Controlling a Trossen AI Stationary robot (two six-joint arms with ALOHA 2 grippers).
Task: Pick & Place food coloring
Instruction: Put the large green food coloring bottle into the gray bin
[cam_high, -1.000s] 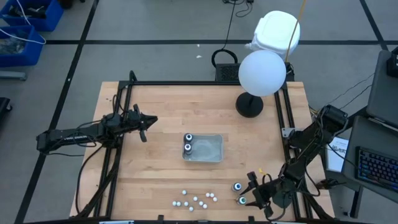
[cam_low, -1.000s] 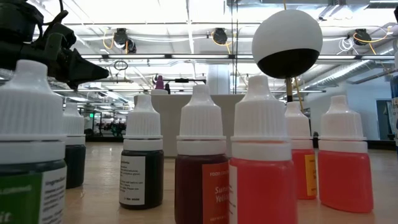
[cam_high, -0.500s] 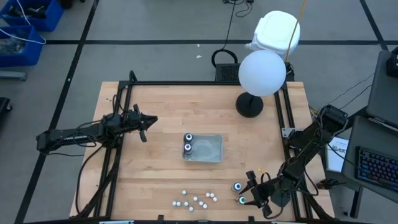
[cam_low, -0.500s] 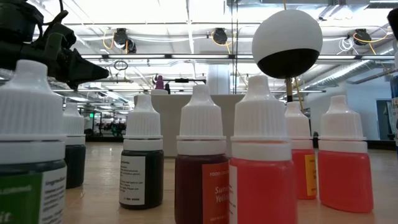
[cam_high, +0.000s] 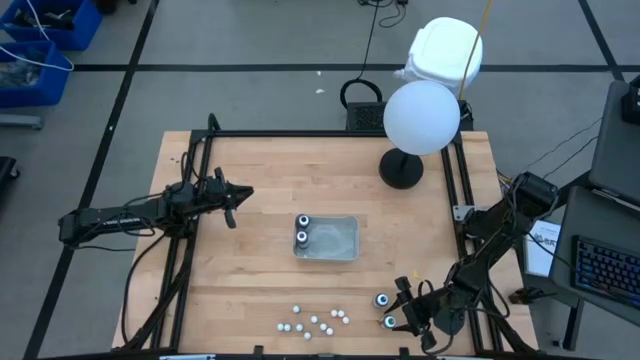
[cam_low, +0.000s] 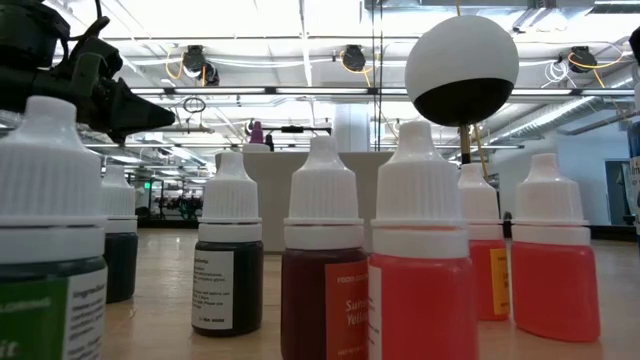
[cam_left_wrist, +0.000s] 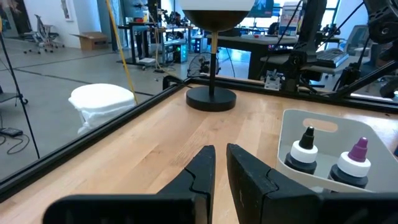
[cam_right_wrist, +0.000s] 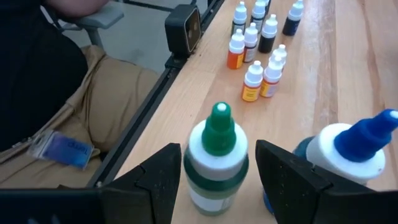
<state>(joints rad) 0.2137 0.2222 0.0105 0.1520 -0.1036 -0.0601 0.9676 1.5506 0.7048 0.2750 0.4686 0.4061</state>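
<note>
Right claw (cam_high: 395, 310) sits at about 5 o'clock on the table (cam_high: 270, 190), fingers spread wide either side of the green-tipped bottle (cam_right_wrist: 216, 160), nothing gripped yet. A blue-tipped bottle (cam_right_wrist: 348, 158) stands just beside it, toward 12 o'clock. 2 more bottles already stand in the clear tray (cam_high: 340, 240) at the table's centre. To do this well, I'd keep the green one centred between the fingers, close on its body below the cap, and avoid nudging the blue neighbour. Left claw (cam_high: 238, 196) waits at 9 o'clock, nearly closed and empty. Small dropper bottles (cam_high: 315, 321) cluster at 6 o'clock.
</note>
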